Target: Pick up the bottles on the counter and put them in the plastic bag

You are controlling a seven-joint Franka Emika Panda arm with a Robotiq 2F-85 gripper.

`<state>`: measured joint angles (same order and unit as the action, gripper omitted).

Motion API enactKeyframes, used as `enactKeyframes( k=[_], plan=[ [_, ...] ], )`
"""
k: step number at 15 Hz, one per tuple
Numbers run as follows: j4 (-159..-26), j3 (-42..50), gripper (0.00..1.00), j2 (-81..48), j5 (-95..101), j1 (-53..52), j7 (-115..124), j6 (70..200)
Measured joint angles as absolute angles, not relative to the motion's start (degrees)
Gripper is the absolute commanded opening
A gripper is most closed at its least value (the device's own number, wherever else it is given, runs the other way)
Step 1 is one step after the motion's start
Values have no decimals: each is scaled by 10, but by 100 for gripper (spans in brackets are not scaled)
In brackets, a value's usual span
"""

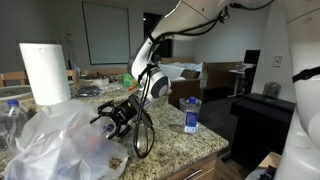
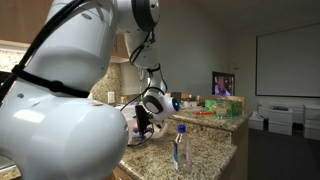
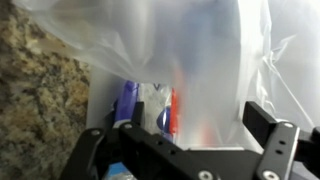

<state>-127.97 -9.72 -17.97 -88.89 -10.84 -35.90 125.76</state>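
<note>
Gripper: the gripper (image 3: 176,140) stood wide open, its dark fingers (image 3: 272,140) well apart at the bottom of the wrist view, with nothing clamped between them.
Contact: whether a finger touched the bag (image 3: 190,50) could not be told; in an exterior view the gripper (image 1: 122,115) hung just beside the film.
Bag: it filled most of the wrist view; in an exterior view the bag (image 1: 55,145) lay crumpled on the counter (image 1: 175,145), at the lower left.
Inside the bag: the wrist view showed this best. Through the film lay a blue-capped bottle (image 3: 127,100) and, beside it, a red bottle (image 3: 172,110) (both blurred, so the full count could not be told).
Outside the bag: a standing bottle (image 1: 191,115) was upright on the counter, well apart from the gripper; both exterior views showed it, the wrist view did not.
Edge: an edge bottle (image 1: 12,112) with a blue cap was cut off by the frame and partly hidden behind the bag.
Roll: a paper towel roll (image 1: 45,72) stood upright behind the bag, seen in that exterior view alone.
Arm: the white arm (image 2: 60,120) filled the left of an exterior view; the gripper (image 2: 140,125) and the standing bottle (image 2: 180,148) showed there, but only part of the bag could be made out.
Counter: speckled granite (image 3: 40,90) showed left of the bag in the wrist view.
</note>
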Motion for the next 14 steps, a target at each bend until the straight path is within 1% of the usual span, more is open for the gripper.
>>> enactKeyframes(
  k=[2,3,4,5,8,9,14],
  plan=[
    [-1279,-97,100,-180,-915,-108,-368,1240],
    [-1279,-97,75,-180,-925,-108,-373,1232],
    [-1278,-97,74,-180,-931,-108,-377,1225],
    [-1278,-97,68,-180,-936,-108,-379,1218],
    [-1277,-94,46,-178,-942,-108,-380,1210],
    [-1277,-92,41,-176,-942,-108,-380,1210],
    [-1274,-78,7,-134,-941,-108,-380,1210]
  ],
)
